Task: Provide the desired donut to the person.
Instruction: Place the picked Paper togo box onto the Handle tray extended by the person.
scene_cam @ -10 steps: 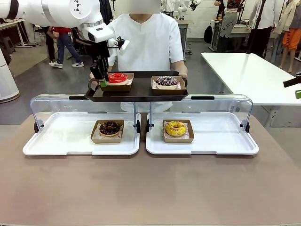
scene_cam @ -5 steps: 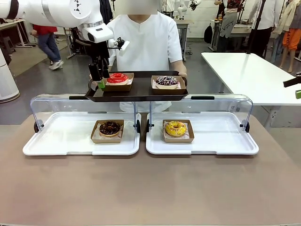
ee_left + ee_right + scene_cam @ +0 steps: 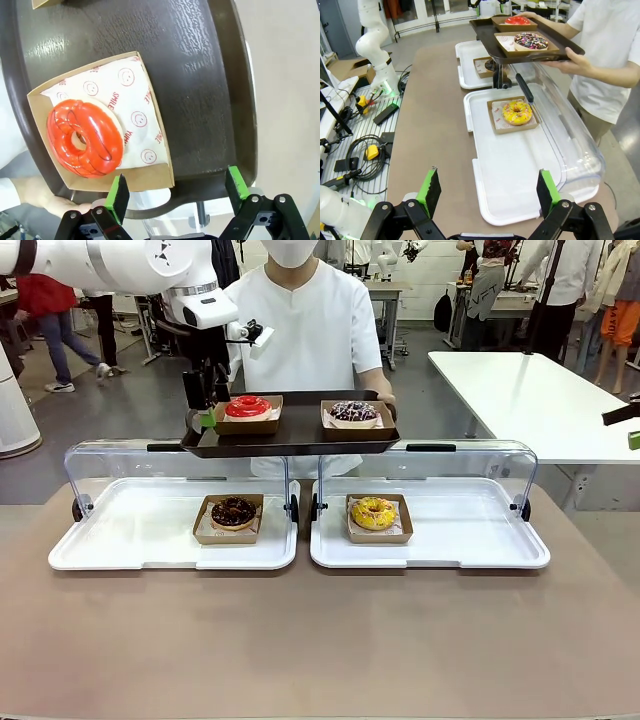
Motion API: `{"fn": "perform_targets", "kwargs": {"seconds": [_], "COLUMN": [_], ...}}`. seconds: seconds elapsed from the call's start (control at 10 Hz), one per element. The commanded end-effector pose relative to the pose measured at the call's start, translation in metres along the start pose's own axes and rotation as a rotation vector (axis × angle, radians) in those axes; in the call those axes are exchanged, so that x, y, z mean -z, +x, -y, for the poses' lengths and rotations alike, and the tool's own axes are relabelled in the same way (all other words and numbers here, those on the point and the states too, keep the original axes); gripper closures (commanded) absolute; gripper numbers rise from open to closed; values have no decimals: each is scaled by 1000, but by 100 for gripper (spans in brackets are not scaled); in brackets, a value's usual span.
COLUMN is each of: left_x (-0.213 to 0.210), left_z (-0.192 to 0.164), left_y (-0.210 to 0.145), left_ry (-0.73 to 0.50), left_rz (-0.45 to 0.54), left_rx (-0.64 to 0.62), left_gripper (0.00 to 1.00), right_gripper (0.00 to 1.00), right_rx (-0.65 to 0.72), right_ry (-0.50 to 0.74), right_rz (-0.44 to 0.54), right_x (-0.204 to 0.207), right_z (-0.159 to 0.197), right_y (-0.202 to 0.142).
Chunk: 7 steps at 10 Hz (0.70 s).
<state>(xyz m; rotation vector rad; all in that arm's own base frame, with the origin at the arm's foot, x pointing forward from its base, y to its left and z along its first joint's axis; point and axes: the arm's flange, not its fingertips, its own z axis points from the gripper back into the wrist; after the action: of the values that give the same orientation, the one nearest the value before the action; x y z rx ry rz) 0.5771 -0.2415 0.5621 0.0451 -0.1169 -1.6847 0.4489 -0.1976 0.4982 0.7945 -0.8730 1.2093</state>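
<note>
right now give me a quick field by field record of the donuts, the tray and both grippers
red donut: in a cardboard box on the person's dark tray, at its left end
sprinkled chocolate donut: boxed, right end of that tray
tray: held up by the person behind the display cases
chocolate donut: boxed, in the left white case
yellow donut: boxed, in the right white case
left gripper: open, at the tray's left edge beside the red donut's box, holding nothing
right gripper: open, empty, above the table's right end
</note>
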Motion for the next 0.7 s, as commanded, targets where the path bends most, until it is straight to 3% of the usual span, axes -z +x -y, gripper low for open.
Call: {"fn": "perform_targets", "kwargs": {"seconds": [0.0,0.2,0.6], "left_x": [-15,-43,-71], "left_z": [17,44,112], "left_y": [-7,-17,-74], "left_ry": [-49,-81,4], "left_rz": [-27,-44,-31], "left_rx": [27,42,61], "left_gripper": [0,0,0], "right_gripper": [0,0,0], "right_rx": [1,1,1], "right_ry": [-5,-5,-5], "right_rz": [-1,-1,-1], "right_x": [1,1,1], "right_z": [1,1,1], "right_y": [-1,-1,-1]}}
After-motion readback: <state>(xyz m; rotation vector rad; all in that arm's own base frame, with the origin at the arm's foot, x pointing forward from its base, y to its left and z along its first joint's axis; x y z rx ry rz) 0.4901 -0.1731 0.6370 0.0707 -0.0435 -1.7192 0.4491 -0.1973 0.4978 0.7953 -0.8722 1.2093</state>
